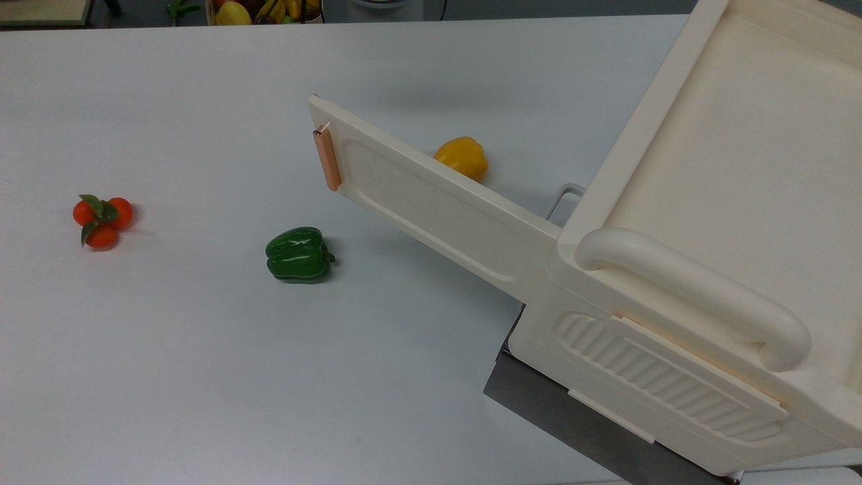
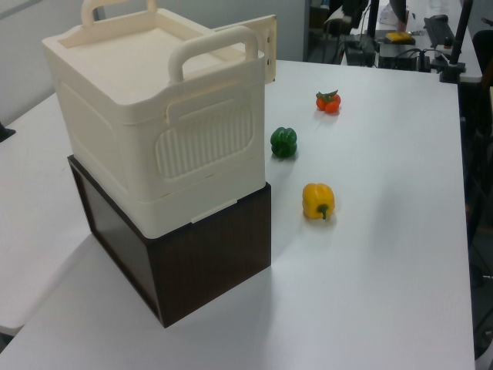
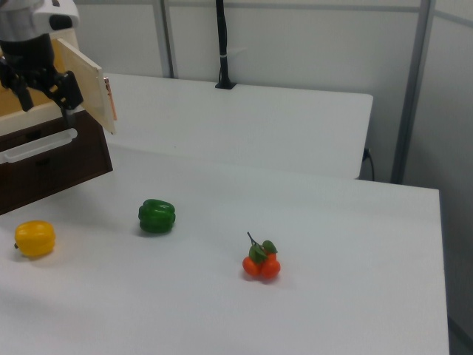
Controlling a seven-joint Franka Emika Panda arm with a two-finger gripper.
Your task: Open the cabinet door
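Cabinet door [image 1: 431, 202] is swung well out over the table [image 1: 168, 370] middle, hand [image 3: 41, 92] apart from it with fingers spread, so opening looks done; next just retract.

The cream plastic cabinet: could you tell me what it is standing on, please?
The cream plastic cabinet sits on a dark brown wooden box on the white table. The box's top is covered.

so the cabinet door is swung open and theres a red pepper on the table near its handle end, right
Not quite: the pepper is green, not red. The top view shows the cabinet door swung open, with the green pepper on the table below its handle end.
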